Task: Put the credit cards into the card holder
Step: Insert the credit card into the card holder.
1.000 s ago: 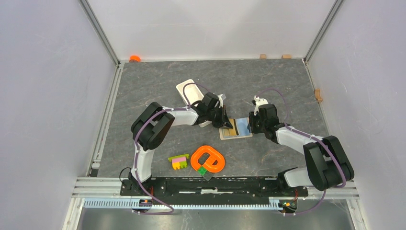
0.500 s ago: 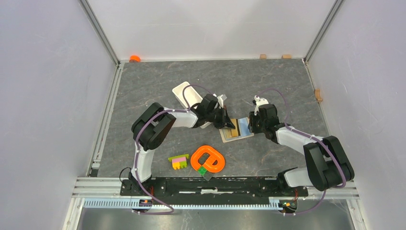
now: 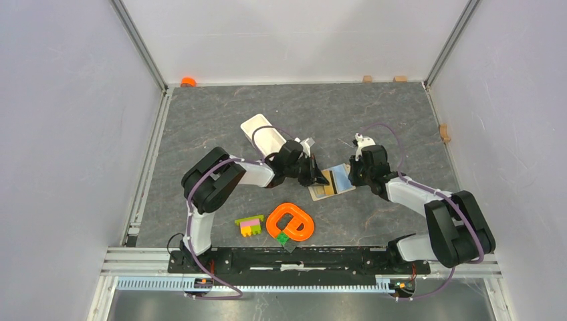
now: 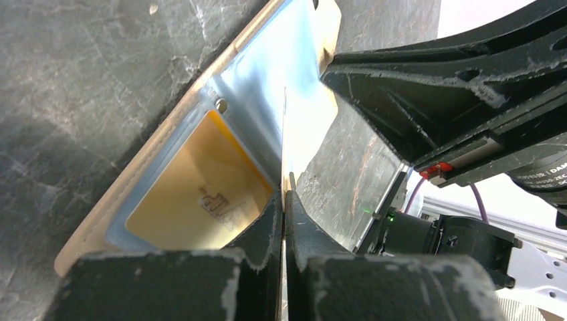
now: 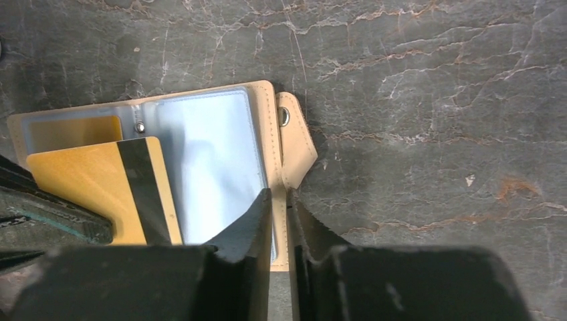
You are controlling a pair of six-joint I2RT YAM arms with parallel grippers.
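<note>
The card holder (image 5: 275, 137) lies open and flat at the table's centre. Its light blue right pocket is empty. The orange-gold card (image 5: 87, 187) lies partly over the left half, stripe side up, not yet in a slot. It is pinched edge-on by the left gripper (image 4: 284, 200), which is at the holder's 9 o'clock. At 3 o'clock the right gripper (image 5: 279, 200) straddles the beige edge below the clasp tab (image 5: 297, 144), jaws narrow; whether it truly clamps is unclear. A white tray (image 3: 262, 130) lies at 10 o'clock.

One card holder (image 5: 295, 147), one striped gold card (image 5: 87, 190) — one white tray (image 3: 262, 134), one orange ring (image 3: 274, 224)
</note>
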